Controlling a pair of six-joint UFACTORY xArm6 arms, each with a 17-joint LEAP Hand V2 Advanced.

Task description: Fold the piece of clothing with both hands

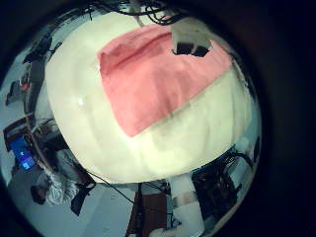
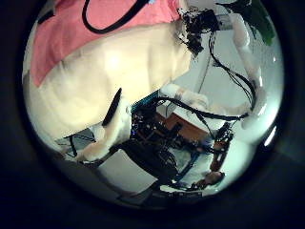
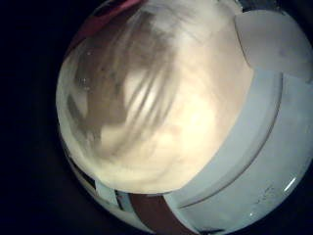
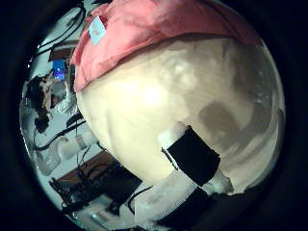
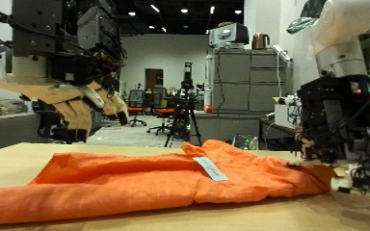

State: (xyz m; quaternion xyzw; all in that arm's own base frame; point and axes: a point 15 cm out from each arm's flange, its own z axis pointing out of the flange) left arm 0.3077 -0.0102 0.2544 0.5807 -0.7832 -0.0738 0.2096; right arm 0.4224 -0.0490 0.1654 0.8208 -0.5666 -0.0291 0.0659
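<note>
Orange garment (image 5: pixel 172 181) lies spread on the pale wooden table (image 5: pixel 18 159), long side running across between the two arms. Cloth flat but rumpled, with low ridges and a thicker rolled edge toward the camera. Small white tag (image 5: pixel 211 168) shows on top, near the middle, tilted.

One end of the garment reaches the right hand (image 5: pixel 346 159). That hand hangs low at the table's edge, fingertips just above or touching the cloth's end; contact not clear from the outside view. Its black fingers point downward, roughly straight, not curled round cloth as far as can be seen. Right thumb side palm view shows the garment (image 4: pixel 144 34) bunched on the table (image 4: pixel 173 106), tag (image 4: pixel 96 29) visible, and one of the hand's own black and white fingers (image 4: pixel 197 159) reaching in over bare table, apart from the cloth. Right little finger side palm view shows only bare table (image 3: pixel 147 98) close under the palm.

Left hand (image 5: pixel 76 96) held well above the table, clear of the garment, fingers loosely spread and hanging down, holding nothing. Left little finger side palm view looks down on the whole garment (image 1: pixel 158 74) lying on the table (image 1: pixel 168 148), seen from high up.
</note>
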